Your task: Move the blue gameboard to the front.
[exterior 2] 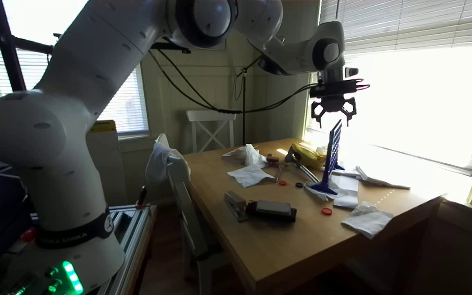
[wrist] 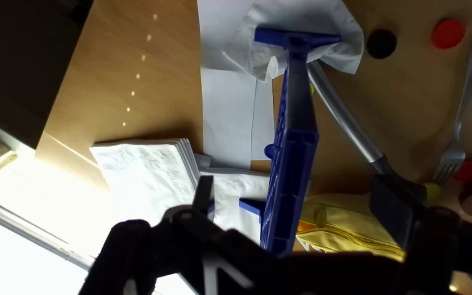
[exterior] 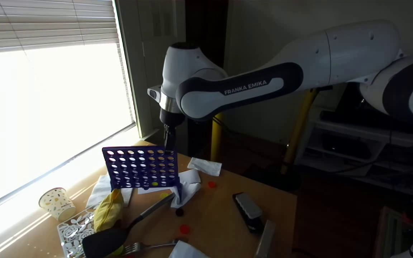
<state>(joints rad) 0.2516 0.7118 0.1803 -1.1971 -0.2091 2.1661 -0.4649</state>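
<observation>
The blue gameboard (exterior: 145,170) stands upright on its feet on the wooden table, near the window side, in both exterior views; it is thin and edge-on in an exterior view (exterior 2: 331,153). In the wrist view the gameboard (wrist: 301,108) runs between my two fingers, seen from above. My gripper (exterior 2: 334,124) points down, open, with its fingertips at about the height of the board's top edge. In the wrist view the gripper (wrist: 291,181) has one finger on each side of the board, apart from it. The board sits nearer the left finger there.
A yellow pouch (exterior: 107,211) and a spatula (exterior: 106,242) lie close to the board, the spatula handle by its foot. White napkins (exterior 2: 368,219) and paper lie under and around it. A paper cup (exterior: 57,204), a black eraser-like block (exterior 2: 272,210), a stapler-like item (exterior 2: 234,205) and chips (exterior 2: 326,211) are nearby.
</observation>
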